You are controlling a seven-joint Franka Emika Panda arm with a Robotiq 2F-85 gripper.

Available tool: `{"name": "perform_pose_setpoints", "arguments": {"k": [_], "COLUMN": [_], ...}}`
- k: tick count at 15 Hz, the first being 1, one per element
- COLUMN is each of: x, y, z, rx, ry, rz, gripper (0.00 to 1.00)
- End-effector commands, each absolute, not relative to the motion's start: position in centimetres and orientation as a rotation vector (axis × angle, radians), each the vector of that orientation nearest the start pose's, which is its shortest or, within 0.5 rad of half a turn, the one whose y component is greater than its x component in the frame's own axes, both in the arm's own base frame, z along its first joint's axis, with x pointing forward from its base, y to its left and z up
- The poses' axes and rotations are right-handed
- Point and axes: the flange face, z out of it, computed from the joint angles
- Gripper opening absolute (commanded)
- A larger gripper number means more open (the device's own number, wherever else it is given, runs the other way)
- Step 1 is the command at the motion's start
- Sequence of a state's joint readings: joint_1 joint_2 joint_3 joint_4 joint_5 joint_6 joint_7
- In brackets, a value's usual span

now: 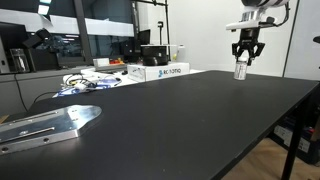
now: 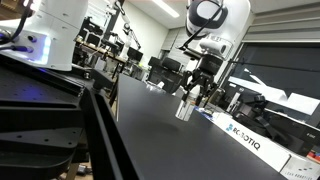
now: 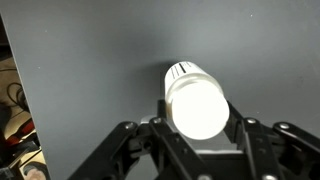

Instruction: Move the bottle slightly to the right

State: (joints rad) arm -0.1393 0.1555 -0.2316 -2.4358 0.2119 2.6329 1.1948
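The bottle (image 1: pixel 240 69) is a small pale cylinder with a white cap, at the far right of the black table (image 1: pixel 180 120). It also shows in an exterior view (image 2: pixel 184 108) and fills the middle of the wrist view (image 3: pixel 195 103), cap end towards the camera. My gripper (image 1: pixel 246 55) comes down from above, and its two fingers (image 3: pixel 197 128) press against the bottle's sides. It also shows above the bottle in an exterior view (image 2: pixel 193 92). I cannot tell whether the bottle's base touches the table.
A white Robotiq box lies at the table's far edge, also seen in an exterior view (image 2: pixel 245 137). A metal plate (image 1: pixel 50 125) lies at the near left corner. Cables (image 1: pixel 85 82) are piled at the far left. The table's edge (image 1: pixel 285 120) runs along the right.
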Motion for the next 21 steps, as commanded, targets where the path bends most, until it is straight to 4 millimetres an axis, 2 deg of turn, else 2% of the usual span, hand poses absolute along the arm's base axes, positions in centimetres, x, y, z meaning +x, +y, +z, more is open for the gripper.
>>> {"name": "perform_pose_setpoints", "arguments": {"k": [1, 3, 4, 7, 10, 19, 20, 21], "x": [45.9, 45.9, 45.8, 45.8, 45.8, 45.8, 45.7, 45.6], "y": [-19.0, -19.2, -20.0, -19.5, -19.5, -19.5, -19.5, -19.6], "z": [23.9, 23.3, 23.4, 21.9, 21.2, 20.9, 21.2, 21.6], "rx": [-1.950, -1.954, -1.953, -1.954, -1.959, -1.958, -1.960, -1.959], "ry": [2.367, 2.377, 2.380, 2.404, 2.409, 2.419, 2.415, 2.407], "rz": [-0.031, -0.022, -0.014, -0.007, 0.001, 0.011, 0.014, 0.017], "gripper": [0.30, 0.30, 0.30, 0.30, 0.30, 0.30, 0.80, 0.81]}}
